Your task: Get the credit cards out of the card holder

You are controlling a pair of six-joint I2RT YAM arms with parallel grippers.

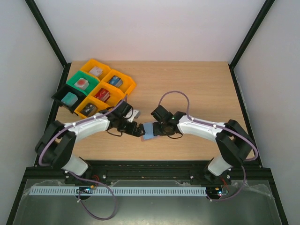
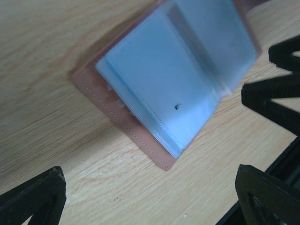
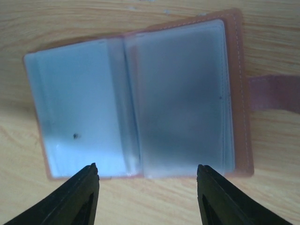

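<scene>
The card holder (image 3: 140, 98) lies open on the table (image 3: 140, 14), its sleeves (image 3: 183, 93) facing up. The left gripper (image 2: 150, 192) hangs at its left, jaws spread wide. The right gripper (image 3: 147, 176) hangs at its right, fingers apart and holding nothing. The holder looks light and floppy, its sleeves slick. Pin a leather cover, then pinch a card edge at a sleeve mouth; separate cards cannot be made out.

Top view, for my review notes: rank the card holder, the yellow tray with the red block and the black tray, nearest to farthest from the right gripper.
1. card holder: lying open at the right gripper's fingertips, mid-table.
2. yellow tray with the red block: farther back and to the left.
3. black tray: leftmost of the tray cluster.
</scene>
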